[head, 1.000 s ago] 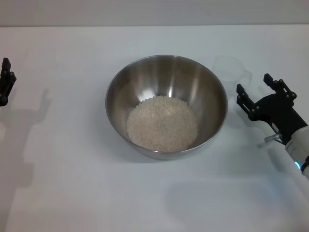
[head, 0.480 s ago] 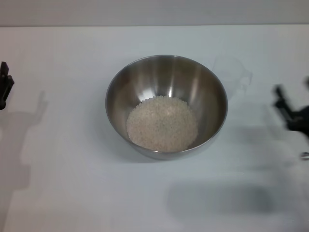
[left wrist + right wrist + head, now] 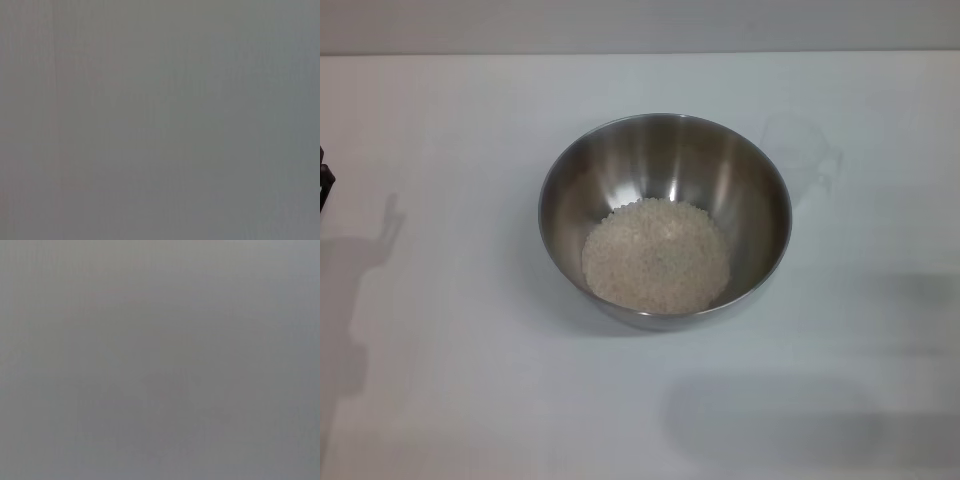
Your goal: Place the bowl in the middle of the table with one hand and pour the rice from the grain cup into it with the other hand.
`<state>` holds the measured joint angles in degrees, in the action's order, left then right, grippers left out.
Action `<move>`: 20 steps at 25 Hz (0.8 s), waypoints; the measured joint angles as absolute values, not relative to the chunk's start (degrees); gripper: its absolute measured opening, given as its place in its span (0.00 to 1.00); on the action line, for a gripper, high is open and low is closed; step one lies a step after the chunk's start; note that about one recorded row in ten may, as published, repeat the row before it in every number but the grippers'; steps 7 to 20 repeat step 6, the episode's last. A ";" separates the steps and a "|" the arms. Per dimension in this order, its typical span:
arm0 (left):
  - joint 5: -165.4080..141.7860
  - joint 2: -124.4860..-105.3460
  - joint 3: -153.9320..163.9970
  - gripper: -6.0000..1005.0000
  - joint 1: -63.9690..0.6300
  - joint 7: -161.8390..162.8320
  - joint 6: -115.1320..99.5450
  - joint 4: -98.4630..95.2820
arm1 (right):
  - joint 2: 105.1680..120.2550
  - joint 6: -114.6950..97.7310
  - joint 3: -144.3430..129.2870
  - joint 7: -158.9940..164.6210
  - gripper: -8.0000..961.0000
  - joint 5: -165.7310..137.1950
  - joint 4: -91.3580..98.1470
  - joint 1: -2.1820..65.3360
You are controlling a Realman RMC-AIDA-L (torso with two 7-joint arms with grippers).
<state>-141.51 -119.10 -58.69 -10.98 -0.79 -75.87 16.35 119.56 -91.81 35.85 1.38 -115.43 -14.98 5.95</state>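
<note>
Bowl: the large stainless-steel bowl (image 3: 665,220) stands upright near the middle of the table, by far the biggest thing in the head view. Its rim is a round, shiny ring and its brushed grey inside wall is bare above the rice.

Rice: a pale, off-white mound of rice (image 3: 656,254) covers the bottom of the bowl, lying a little toward the near side of the bowl's floor. No grains can be made out on the tabletop around the bowl.

Grain cup: the clear plastic grain cup (image 3: 802,157) stands on the table just beyond and to the right of the bowl, close to the bowl's far right rim. It appears upright and looks empty; being transparent, it is faint against the white surface, and whether it touches the bowl cannot be told.

Table: the plain white table (image 3: 450,390) fills almost the whole head view. Soft grey shadows lie on it at the left edge and along the near right side.

Left gripper: only a small dark sliver of the left gripper (image 3: 324,183) shows at the far left edge of the head view, well apart from the bowl. Whether its jaws are open or closed cannot be told.

Right gripper: it does not appear in the head view.

Wrist views: both the left and right wrist views show only a flat, featureless grey field.
</note>
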 joint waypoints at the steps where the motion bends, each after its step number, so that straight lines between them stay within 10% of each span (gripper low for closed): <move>1: -141.52 -119.10 -58.66 0.84 -10.96 -0.79 -75.92 16.34 | 119.59 -91.94 35.87 1.36 0.86 -115.43 -14.97 6.04; 20: -142.02 -118.91 -58.17 0.84 -10.69 -2.01 -77.06 15.18 | 119.66 -92.54 35.96 1.32 0.86 -115.40 -14.51 7.10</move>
